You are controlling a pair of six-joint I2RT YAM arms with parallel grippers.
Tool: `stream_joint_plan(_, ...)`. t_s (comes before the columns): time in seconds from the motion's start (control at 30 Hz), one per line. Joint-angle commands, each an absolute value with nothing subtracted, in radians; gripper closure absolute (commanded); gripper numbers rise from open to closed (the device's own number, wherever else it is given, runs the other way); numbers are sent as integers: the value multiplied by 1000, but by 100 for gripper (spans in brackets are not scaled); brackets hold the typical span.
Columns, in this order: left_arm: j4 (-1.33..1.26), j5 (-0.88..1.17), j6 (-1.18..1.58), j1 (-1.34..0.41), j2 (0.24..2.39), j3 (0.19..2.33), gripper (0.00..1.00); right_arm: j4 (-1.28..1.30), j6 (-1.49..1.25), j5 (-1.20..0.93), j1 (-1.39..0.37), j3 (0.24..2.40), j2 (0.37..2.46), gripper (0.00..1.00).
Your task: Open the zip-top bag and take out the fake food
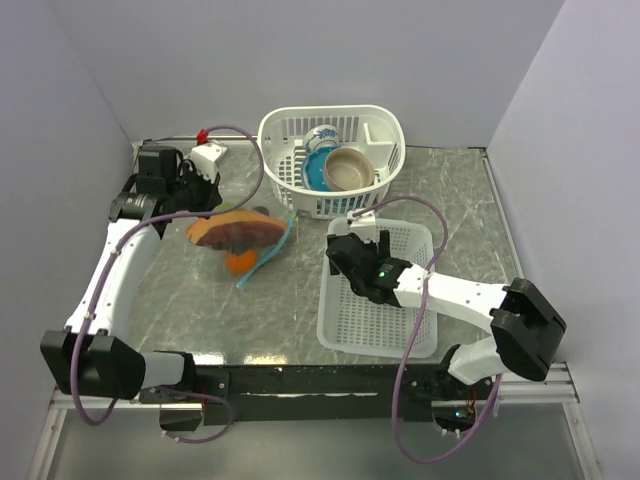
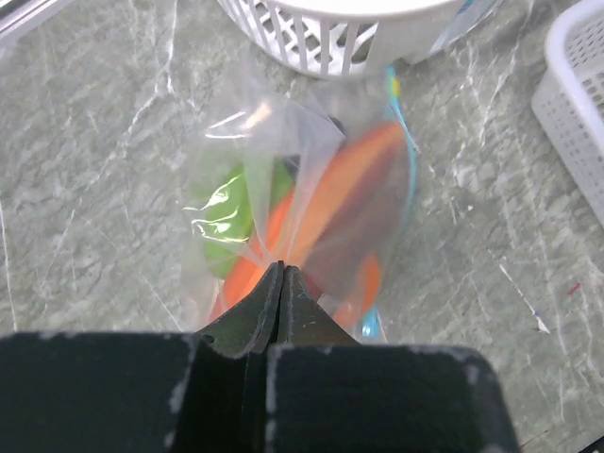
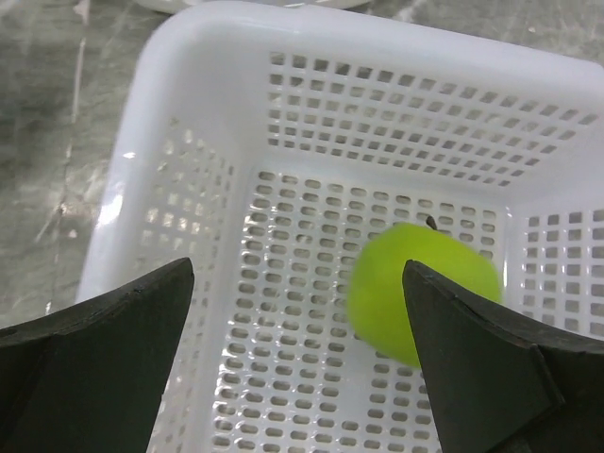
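Note:
The zip-top bag [image 1: 243, 236] hangs left of centre above the table, its teal zip strip [image 2: 407, 160] along the right edge. My left gripper [image 2: 283, 271] is shut on a fold of the bag's clear plastic; from the top it [image 1: 203, 208] is at the bag's left end. Inside the bag are a green fruit [image 2: 227, 213], a long reddish-orange piece [image 2: 326, 193], a dark purple piece [image 2: 366, 215] and an orange piece [image 1: 239, 262]. My right gripper [image 3: 297, 274] is open and empty over the white mesh tray [image 3: 189, 113]. A green round fruit [image 3: 422, 293] lies loose in that tray, slightly blurred.
A white basket [image 1: 290, 128] at the back centre holds a blue bowl [image 1: 313, 172] and a tan bowl [image 1: 349, 168]; its wall shows close behind the bag [image 2: 321, 42]. The mesh tray [image 1: 345, 325] stands right of centre. Grey walls close in the left, back and right sides.

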State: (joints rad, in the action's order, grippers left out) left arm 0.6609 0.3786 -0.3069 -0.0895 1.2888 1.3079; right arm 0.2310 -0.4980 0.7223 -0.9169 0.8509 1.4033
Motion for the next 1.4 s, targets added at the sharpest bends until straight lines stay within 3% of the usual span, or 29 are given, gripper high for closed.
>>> stream_joint_plan(0.0, 637, 339, -327, -91, 1290, 1185, 99, 173, -450, 778, -956, 923, 1394, 0)
stream_joint_plan(0.37, 382, 50, -454, -91, 1514, 999, 99, -59, -229, 620, -1071, 1048, 1514, 0)
stream_joint_plan(0.6, 261, -24, -529, -91, 1620, 942, 99, -101, -150, 562, -1008, 1275, 1813, 0)
stream_joint_plan(0.77, 193, -20, -609, -91, 1602, 850, 99, -92, -192, 489, -931, 1397, 1908, 0)
stream_joint_plan(0.93, 234, 64, -661, -68, 1575, 836, 99, -136, -179, 465, -931, 1413, 1954, 1)
stream_joint_plan(1.37, 546, 477, -608, 110, 1614, 1100, 99, -173, -167, 411, -945, 1445, 2085, 8)
